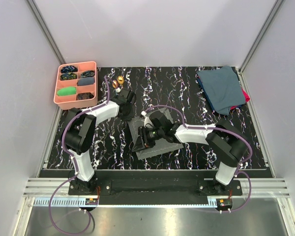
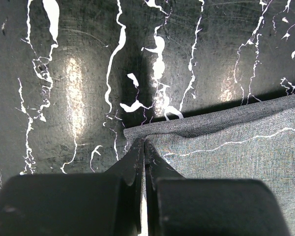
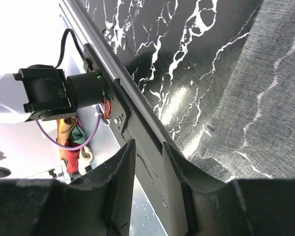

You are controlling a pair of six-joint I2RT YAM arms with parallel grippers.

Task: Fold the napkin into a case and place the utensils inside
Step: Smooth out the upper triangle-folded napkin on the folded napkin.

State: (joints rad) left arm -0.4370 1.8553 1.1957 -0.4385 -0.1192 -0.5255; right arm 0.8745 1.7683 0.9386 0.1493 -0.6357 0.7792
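The grey square fabric napkin (image 2: pixel 236 147) lay mid-table between the arms, one corner right at the tips of the clenched left gripper (image 2: pixel 144 147), perhaps pinched, while the right gripper (image 3: pixel 148 145), parted and empty, hovered beside its left edge.

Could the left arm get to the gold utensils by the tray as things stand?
Probably, once freed: the utensils lie close beyond its wrist, nothing lying between, but the left tool is shut on the napkin corner and must let go first.
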